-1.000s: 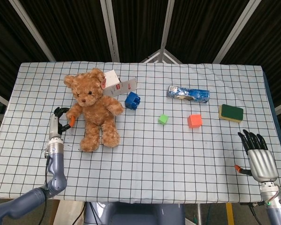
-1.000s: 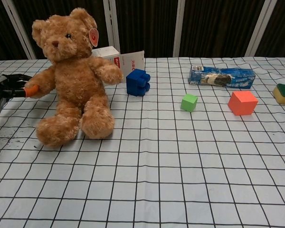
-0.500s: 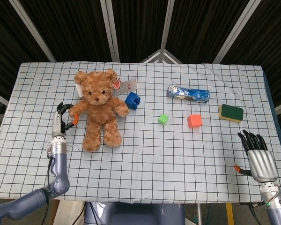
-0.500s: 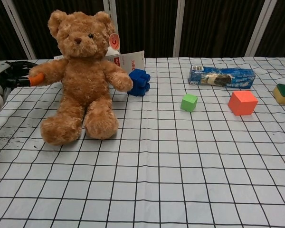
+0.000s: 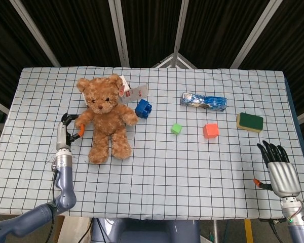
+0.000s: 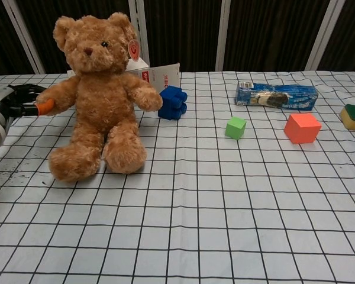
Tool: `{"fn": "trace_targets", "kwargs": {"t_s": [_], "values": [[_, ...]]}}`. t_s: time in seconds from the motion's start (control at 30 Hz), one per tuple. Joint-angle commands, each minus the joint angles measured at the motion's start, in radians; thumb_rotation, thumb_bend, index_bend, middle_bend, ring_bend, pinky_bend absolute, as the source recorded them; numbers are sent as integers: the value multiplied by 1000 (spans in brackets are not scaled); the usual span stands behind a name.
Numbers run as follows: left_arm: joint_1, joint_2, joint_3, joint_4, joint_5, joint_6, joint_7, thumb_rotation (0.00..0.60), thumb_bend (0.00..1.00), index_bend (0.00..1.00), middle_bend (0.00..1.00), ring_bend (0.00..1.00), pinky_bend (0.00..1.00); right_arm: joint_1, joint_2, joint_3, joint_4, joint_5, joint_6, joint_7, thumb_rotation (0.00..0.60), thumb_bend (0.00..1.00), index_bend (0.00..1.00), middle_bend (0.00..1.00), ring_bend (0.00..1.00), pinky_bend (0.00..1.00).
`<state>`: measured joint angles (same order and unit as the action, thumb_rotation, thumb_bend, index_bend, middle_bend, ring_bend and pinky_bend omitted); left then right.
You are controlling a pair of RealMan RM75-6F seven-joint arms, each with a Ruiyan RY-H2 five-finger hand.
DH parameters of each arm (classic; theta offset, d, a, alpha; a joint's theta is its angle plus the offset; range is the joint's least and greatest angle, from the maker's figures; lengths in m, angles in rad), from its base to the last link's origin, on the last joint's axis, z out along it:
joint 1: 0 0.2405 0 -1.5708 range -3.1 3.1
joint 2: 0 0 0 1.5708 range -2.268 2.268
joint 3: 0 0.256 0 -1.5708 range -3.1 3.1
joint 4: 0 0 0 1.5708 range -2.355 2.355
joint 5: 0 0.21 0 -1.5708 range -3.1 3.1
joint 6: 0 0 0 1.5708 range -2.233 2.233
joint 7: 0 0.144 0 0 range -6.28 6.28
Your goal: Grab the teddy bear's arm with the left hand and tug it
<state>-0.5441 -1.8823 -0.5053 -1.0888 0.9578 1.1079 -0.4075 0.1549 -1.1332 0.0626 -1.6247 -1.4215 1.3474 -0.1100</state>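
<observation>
Checked cloth covers the surface. Nearest the robot, the right hand rests at the near right edge, fingers extended and apart, holding nothing, and plays no part in this step. At the near left, the left hand lies low over the cloth with its forearm running back toward the robot; its dark fingers and orange-tipped thumb close on the paw end of the teddy bear's arm. The teddy bear sits upright at the left of the surface, legs forward, arm stretched out to the hand.

Procedure, as judged from this pose: keep the pinch firm on the paw, since plush compresses and can slip free. Pull outward along the line of the arm, low and level, so the toy slides or leans without toppling.

Farther back, a blue block and a white box stand just beside the bear; avoid dragging it into them.
</observation>
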Motion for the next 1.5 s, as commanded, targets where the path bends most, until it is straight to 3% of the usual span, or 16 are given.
{"fn": "trace_targets", "kwargs": {"t_s": [0.03,0.23,0.37,0.5,0.6,0.73,0.87,1.0,1.1,1.17,1.3,1.5], "values": [[5,3,1,-8,15,9,-19,600,549,362,333,0,0,-1,2,-1,-2,0,0,2,600,101,0,0,0,0],[14,5,3,0,27,14,-45,600,509,307,273,0,0,1,6,-4,-5,-4,-5,8,600,101,0,0,0,0],[22,9,12,9,44,8,-75,600,442,126,95,0,0,-1,7,-3,-4,-4,0,12,600,101,0,0,0,0],[40,30,34,8,87,2,-134,600,424,4,1,0,0,-2,7,-2,-3,-5,3,14,600,101,0,0,0,0],[73,66,77,-22,164,40,-179,600,410,0,0,0,0,-3,7,-1,-2,-7,6,18,600,102,0,0,0,0],[159,184,190,-164,288,111,-176,600,406,15,0,0,0,-3,8,-2,-1,-8,6,22,600,102,0,0,0,0],[255,321,279,-341,371,214,-88,600,412,106,17,0,0,-5,9,-3,-4,-15,12,23,600,102,0,0,0,0],[337,427,344,-437,439,344,75,600,429,189,77,0,0,-6,9,-5,-7,-18,13,21,600,102,0,0,0,0],[387,492,380,-472,458,412,228,600,432,216,63,0,0,-7,12,-7,-9,-22,15,24,600,102,0,0,0,0],[417,540,414,-494,461,428,321,600,428,211,39,0,0,-9,15,-8,-14,-28,22,26,600,102,0,0,0,0],[445,637,464,-563,466,398,321,600,426,198,40,0,0,-18,17,-9,-16,-39,41,27,600,102,0,0,0,0],[477,698,488,-618,433,410,487,600,422,198,40,0,0,-33,22,-6,-23,-46,77,25,600,101,0,0,0,0]]}}
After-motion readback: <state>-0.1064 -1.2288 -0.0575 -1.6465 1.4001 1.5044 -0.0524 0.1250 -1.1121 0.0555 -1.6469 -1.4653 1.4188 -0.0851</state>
